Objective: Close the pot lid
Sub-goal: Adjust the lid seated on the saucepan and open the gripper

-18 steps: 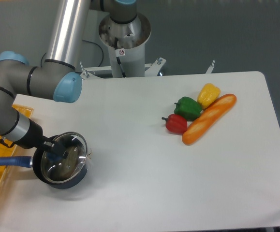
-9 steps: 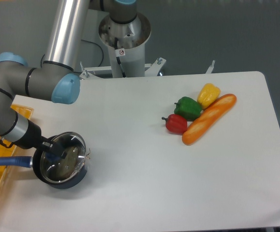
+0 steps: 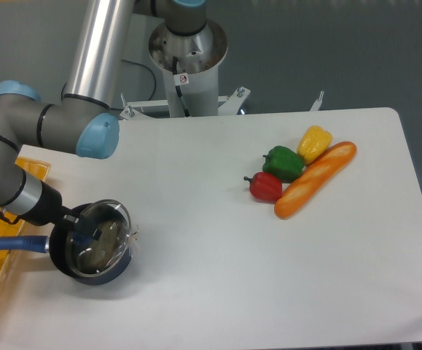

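Lid [image 3: 100,237] sits tilted on pot [image 3: 87,271] by table's [image 3: 218,292] left edge.

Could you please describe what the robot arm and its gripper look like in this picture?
The arm has silver-grey metal tubes, dark grey joints with light blue caps, and a black wrist section. A black cable runs beside its grey base column, which carries a small round red-ringed sticker. The gripper is small and dark.

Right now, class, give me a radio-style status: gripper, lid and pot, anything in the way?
Gripper over the lid's centre, grip state unclear. Lid over pot, seating unclear. Nothing blocking; peppers and bread far off.
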`<action>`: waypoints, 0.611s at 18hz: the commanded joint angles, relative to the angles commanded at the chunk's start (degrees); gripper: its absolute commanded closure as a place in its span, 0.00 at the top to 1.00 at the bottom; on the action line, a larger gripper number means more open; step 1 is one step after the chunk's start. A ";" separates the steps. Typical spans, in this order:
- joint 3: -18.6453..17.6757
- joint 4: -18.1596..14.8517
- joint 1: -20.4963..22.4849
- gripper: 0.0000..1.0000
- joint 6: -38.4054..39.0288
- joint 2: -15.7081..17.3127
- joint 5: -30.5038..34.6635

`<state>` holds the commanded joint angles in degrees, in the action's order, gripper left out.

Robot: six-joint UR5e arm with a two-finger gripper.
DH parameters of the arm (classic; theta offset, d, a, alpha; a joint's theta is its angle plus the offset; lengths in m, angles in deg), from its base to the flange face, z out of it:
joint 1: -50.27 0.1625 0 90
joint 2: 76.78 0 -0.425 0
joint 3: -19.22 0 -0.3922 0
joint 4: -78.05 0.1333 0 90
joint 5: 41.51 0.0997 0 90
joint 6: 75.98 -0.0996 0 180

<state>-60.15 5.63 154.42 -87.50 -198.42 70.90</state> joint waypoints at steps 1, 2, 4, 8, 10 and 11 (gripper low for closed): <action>0.09 0.00 0.00 0.80 -0.09 0.00 0.00; 0.09 0.00 0.00 0.82 0.00 0.00 0.00; 0.09 0.00 0.00 0.85 -0.09 0.09 0.00; 0.09 0.00 -0.18 0.96 -0.09 0.26 0.00; 0.18 0.00 -0.18 0.99 -0.09 0.35 0.00; 0.18 0.00 -0.18 1.00 -0.09 0.53 -0.17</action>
<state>-59.97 5.63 154.24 -87.58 -197.90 70.73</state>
